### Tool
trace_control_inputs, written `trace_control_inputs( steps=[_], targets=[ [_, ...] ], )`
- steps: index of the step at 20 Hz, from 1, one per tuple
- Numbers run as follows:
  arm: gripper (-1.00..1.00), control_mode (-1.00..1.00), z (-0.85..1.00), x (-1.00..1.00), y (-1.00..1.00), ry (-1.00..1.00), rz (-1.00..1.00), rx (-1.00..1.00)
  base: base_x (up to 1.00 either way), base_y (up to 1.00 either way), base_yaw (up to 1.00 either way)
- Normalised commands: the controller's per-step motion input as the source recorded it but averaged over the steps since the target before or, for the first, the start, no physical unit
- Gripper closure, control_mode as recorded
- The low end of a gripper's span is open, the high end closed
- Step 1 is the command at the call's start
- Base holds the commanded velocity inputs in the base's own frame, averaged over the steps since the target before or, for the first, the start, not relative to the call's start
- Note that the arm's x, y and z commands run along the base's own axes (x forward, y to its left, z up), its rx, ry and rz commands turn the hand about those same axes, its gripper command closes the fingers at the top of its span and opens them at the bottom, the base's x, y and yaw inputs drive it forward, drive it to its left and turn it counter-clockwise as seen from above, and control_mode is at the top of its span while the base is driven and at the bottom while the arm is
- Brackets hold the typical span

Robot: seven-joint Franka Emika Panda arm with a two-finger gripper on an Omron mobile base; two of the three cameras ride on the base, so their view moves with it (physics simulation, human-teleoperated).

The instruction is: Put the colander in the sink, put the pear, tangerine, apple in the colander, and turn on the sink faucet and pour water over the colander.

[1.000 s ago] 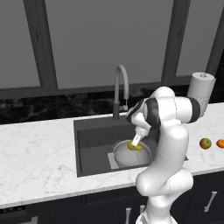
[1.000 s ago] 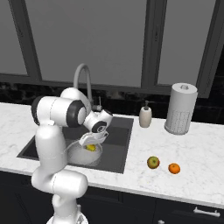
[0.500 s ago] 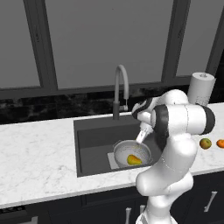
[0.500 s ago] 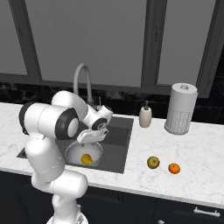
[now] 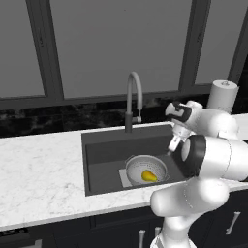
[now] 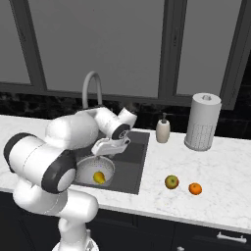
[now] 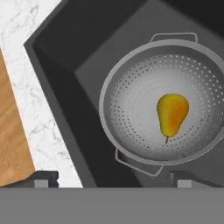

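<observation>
The colander point(image 5: 145, 168) point(image 6: 95, 170) point(image 7: 162, 103) stands in the sink point(image 5: 104, 155) point(image 6: 133, 164) point(image 7: 70, 65), near its front right. The yellow pear point(image 5: 148, 176) point(image 6: 99, 177) point(image 7: 172, 113) lies loose on the colander's bottom. My gripper point(image 5: 174, 144) point(image 6: 112, 145) point(image 7: 116, 179) hangs open above the colander's right rim, with nothing between its fingertips point(image 7: 43, 178). The apple point(image 6: 171, 182) and the tangerine point(image 6: 195, 188) rest on the counter to the right of the sink. The faucet point(image 5: 131, 97) point(image 6: 90, 88) rises behind the sink, and no water shows.
A soap dispenser point(image 6: 163, 130) and a paper towel roll point(image 6: 202, 122) point(image 5: 222, 94) stand at the back right of the counter. White marble counter point(image 5: 38, 169) runs on both sides of the sink. Wooden flooring point(image 7: 13, 140) shows beyond the counter's front edge.
The gripper opened and let go of the pear, which now lies in the colander. The hand has risen and drawn away to the right.
</observation>
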Motion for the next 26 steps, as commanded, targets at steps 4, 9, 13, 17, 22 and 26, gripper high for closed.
trace_control_inputs(
  steps=[4,9,13,17,22,26],
  targets=[
    [-1.0,-1.0,0.62,-0.65,-0.75,0.0,0.0,0.0,0.0,0.0,0.0],
    [-1.0,-1.0,0.34,-0.65,-0.63,0.02,-0.16,0.0,0.0,0.0,0.0],
    [-1.0,-1.0,0.24,-0.5,-0.45,0.13,-0.44,-0.02,0.0,0.0,0.0],
    [-1.0,-1.0,0.08,-0.4,-0.42,0.05,-0.52,-0.11,0.0,0.0,0.0],
    [-1.0,-1.0,0.01,-0.03,-0.46,0.13,-0.64,-0.28,0.0,0.0,0.0],
    [-1.0,-1.0,0.0,0.05,-0.56,0.19,-0.47,-0.33,0.0,0.0,0.0]
  ],
)
